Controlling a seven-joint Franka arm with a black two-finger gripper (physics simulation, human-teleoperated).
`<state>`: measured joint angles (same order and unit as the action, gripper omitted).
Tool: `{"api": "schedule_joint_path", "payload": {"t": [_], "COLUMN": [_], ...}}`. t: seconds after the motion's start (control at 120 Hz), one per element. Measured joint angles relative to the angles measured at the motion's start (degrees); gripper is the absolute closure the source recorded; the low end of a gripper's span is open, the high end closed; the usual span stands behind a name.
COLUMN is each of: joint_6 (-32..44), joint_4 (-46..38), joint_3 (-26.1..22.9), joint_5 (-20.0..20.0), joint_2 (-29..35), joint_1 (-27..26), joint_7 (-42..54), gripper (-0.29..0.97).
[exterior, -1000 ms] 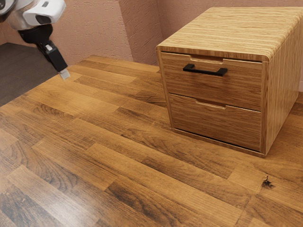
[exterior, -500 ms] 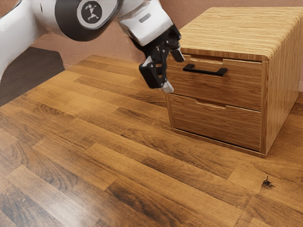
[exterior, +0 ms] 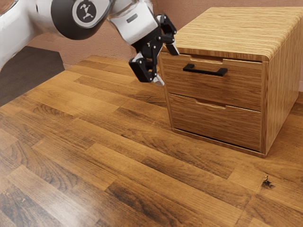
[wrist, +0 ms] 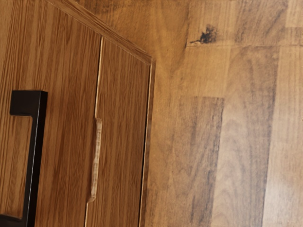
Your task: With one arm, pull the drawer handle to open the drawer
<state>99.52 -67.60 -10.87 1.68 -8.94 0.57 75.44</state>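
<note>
A wooden two-drawer cabinet [exterior: 236, 28] stands at the exterior view's right. Its top drawer [exterior: 213, 87] carries a black bar handle [exterior: 205, 70] and sits flush with the cabinet front. My gripper [exterior: 165, 64] hangs open just off the cabinet's left front corner, left of the handle and clear of it, with nothing between its fingers [exterior: 158, 79]. The wrist view looks at the cabinet front: the black handle [wrist: 31, 156] runs along the top drawer, with the lower drawer [wrist: 120, 142] beside it.
Wooden plank floor [exterior: 104, 156] spreads in front of the cabinet. A small dark mark [exterior: 267, 182] lies on the floor near the cabinet's right corner, and the dark mark [wrist: 206, 35] shows in the wrist view. A textured wall [exterior: 94, 38] stands behind.
My arm swung from the exterior view's far left across to the cabinet's left front corner. In the last half second the hand rose a little and drew back leftward.
</note>
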Motion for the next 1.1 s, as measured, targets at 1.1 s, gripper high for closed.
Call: {"api": "schedule_joint_path", "payload": {"t": [1.1], "joint_6": [13.9], "joint_4": [2.4], "joint_3": [1.1], "joint_5": [-0.1], "joint_2": [-12.9], "joint_1": [-1.0], "joint_7": [4.4], "gripper": [0.00]}}
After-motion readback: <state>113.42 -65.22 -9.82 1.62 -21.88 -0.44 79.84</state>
